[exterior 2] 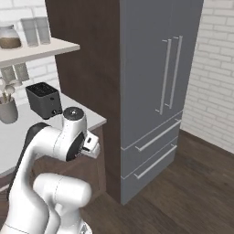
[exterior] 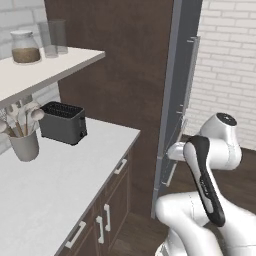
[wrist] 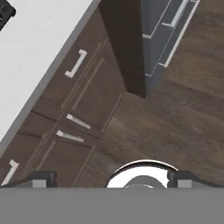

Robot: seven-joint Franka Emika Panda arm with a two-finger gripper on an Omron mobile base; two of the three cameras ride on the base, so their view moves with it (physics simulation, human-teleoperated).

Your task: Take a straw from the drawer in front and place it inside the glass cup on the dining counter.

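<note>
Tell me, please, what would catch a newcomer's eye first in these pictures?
Most likely the tall grey fridge with long silver handles, set in dark wood panelling beside the white brick wall. Next, the white robot arm folded up in the foreground, its gripper open over the wood floor. On the white worktop to the left stand a black toaster and a pot of utensils.

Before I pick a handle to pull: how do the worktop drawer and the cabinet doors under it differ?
The drawer is a shallow front just under the white worktop; the cabinet doors below are taller. The drawer's handle lies horizontal; the doors' handles stand vertical. Both are dark brown wood, closed, with silver bar handles.
</note>
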